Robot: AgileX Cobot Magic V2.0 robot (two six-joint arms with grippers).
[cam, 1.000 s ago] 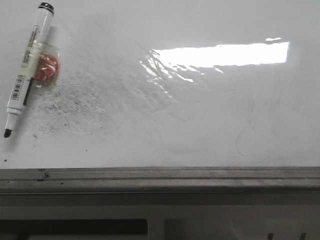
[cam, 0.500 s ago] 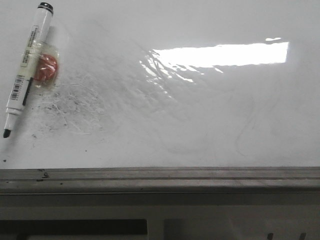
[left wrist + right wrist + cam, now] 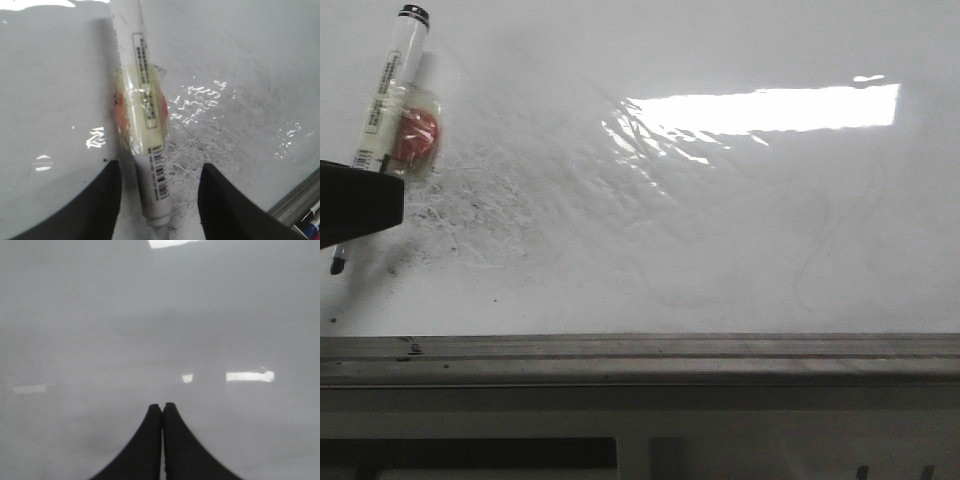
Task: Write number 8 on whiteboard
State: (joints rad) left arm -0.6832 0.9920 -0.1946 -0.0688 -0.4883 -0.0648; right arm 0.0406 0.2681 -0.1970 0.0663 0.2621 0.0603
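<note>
Since the earlier front frames a black part of the left gripper [image 3: 355,208] has come in from the left edge and now covers the lower barrel of the marker [image 3: 392,85]; the marker itself lies much as it did, slanted at the far left of the whiteboard [image 3: 720,250], black cap end far, with only a bit of its tip showing just below the black shape; a clear tape wrap with an orange-red piece [image 3: 412,140] sits against the barrel's right side; grey smudges and dark specks [image 3: 470,215] spread to the right of it; a bright glare patch [image 3: 770,108] lies far right; no figure eight shows on the board, only faint grey traces; the grey metal rail [image 3: 640,358] runs along the near edge.

From the left wrist, the two black fingers [image 3: 100,205] stand apart on either side of the marker [image 3: 150,170], jaws open and not touching it; the barcode label and the yellowish tape with orange beneath [image 3: 142,117] are plain; white smear marks [image 3: 200,100] lie beside it on the board [image 3: 50,75]; the rail [image 3: 300,200] shows at one corner.

From the right wrist, the right gripper [image 3: 162,407] has its black fingers pressed together, closed on nothing, over a blurred grey-white surface [image 3: 75,315] with dim reflections.
</note>
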